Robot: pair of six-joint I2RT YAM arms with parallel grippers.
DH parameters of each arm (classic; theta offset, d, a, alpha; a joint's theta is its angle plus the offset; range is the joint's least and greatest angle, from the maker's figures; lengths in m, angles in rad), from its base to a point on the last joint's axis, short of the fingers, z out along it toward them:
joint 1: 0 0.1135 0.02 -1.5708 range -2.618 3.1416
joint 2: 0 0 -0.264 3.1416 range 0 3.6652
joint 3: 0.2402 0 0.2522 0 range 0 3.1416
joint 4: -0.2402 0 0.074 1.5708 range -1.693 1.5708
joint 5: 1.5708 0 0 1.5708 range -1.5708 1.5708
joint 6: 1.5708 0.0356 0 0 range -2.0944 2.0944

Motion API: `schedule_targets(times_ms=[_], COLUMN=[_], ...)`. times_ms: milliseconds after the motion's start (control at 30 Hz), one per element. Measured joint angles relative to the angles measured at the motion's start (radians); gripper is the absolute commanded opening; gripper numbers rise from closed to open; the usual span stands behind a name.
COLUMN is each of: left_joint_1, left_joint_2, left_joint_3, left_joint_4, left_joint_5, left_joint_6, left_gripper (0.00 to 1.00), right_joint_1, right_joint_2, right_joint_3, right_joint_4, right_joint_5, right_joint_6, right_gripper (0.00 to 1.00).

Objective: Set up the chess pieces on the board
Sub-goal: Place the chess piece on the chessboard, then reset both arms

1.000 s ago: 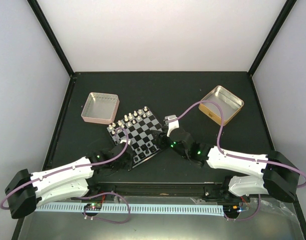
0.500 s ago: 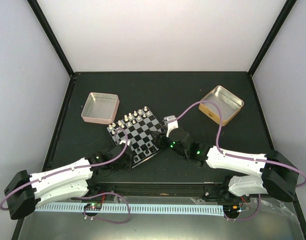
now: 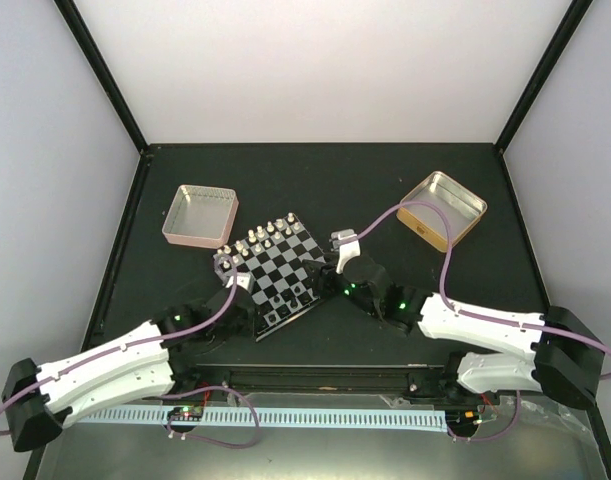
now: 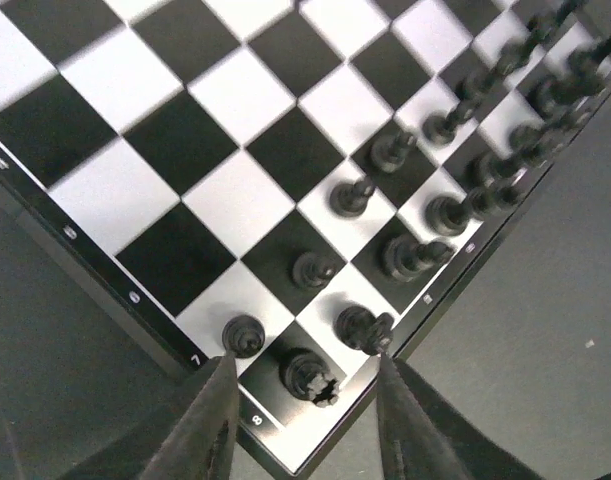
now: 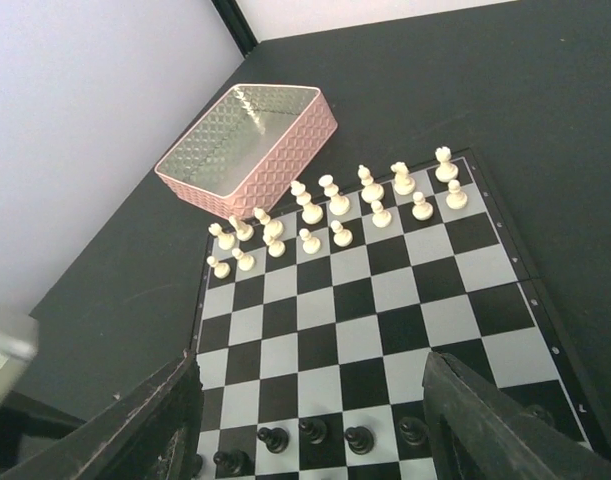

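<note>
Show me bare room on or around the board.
On the board, the middle rows between white pieces and black pieces are bare. So is the table between pink tin and gold tin. Both piece ends are crowded.

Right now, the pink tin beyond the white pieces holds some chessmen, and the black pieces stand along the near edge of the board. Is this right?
No. The pink tin is empty: the right wrist view shows only its patterned bottom. The black pieces do stand along the near edge of the board.
</note>
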Motion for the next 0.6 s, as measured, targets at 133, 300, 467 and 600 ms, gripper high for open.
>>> schedule_targets(times_ms=[133, 300, 467, 600], left_joint_1=[0.0, 0.0, 0.0, 0.0], left_joint_2=[-0.073, -0.198, -0.355, -0.454], left_joint_3=[0.063, 0.14, 0.188, 0.222], left_joint_4=[-0.052, -0.099, -0.106, -0.108], left_joint_5=[-0.056, -0.154, -0.251, -0.312], left_joint_6=[0.001, 0.022, 0.079, 0.131], left_gripper=[0.63, 0.88, 0.99, 0.99], right_joint_1=[0.0, -0.004, -0.021, -0.03], right_joint_2=[-0.027, -0.112, -0.271, -0.398], right_joint_3=[0.001, 0.0, -0.003, 0.002], right_joint_4=[-0.066, -0.196, -0.372, -0.533], right_joint_5=[0.028, 0.106, 0.217, 0.301], right_joint_6=[0.001, 0.006, 0.003, 0.0], right_gripper=[0.63, 0.81, 0.88, 0.9])
